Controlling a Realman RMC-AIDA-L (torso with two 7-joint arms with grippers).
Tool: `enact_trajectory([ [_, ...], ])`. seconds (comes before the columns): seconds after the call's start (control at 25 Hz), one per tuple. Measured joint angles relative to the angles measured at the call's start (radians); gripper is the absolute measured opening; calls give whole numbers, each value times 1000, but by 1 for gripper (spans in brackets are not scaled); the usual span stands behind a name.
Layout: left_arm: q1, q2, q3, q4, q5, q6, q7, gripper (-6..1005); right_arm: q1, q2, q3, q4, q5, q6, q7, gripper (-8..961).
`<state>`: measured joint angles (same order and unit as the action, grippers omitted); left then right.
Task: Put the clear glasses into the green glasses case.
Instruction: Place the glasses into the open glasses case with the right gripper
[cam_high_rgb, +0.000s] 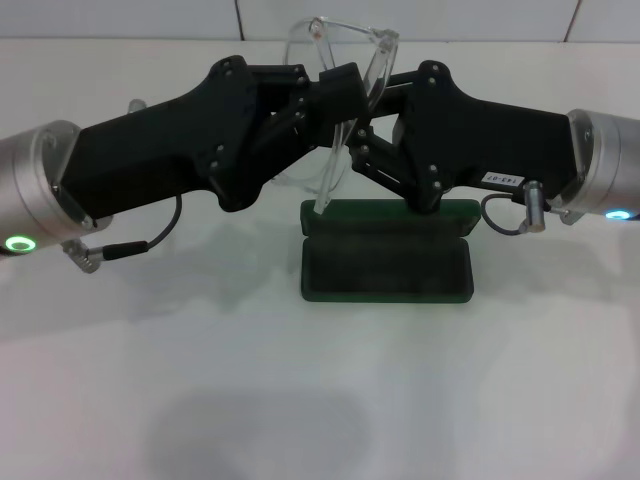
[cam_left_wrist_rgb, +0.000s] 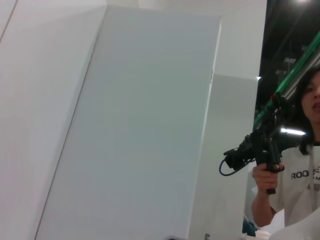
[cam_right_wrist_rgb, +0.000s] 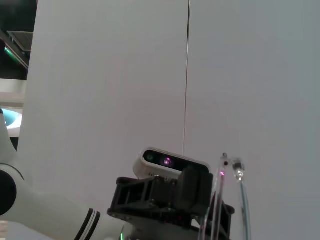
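Green glasses case (cam_high_rgb: 388, 262) lies open on the white worktop (cam_high_rgb: 320, 400), lid standing up behind the tray. Dark lining fully exposed; nothing lies in the tray.

Clear glasses (cam_high_rgb: 345, 105) are held in the air above the case's rear edge, upright, one long clear arm hanging down to just above the case's back left corner.

Left gripper (cam_high_rgb: 335, 92) reaches in from the case's left side, its jaws closed on the glasses frame. Right gripper (cam_high_rgb: 372, 130) reaches in from the case's right side and meets the glasses at the same spot; whether its jaws are open or closed I cannot tell.

Both grippers hang over the lid, above the case. Worktop in front of the case and to both sides of it is bare.
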<state>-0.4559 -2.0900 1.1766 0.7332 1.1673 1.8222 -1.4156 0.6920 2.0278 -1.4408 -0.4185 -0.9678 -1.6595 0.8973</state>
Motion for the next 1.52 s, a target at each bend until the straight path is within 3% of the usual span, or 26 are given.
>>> enact_trajectory([
  [1.24,16,7,0,-12,-5,29,2,40,-17,0,8,-2,17,18,-13,107],
  [1.44,59,21,-36,10,-5,57,1,40,-18,-6,8,-29,12,74,18,106],
  [1.52,95,38,-95,19,-5,89,-2,40,-25,-18,8,-78,-18,97,78,106],
])
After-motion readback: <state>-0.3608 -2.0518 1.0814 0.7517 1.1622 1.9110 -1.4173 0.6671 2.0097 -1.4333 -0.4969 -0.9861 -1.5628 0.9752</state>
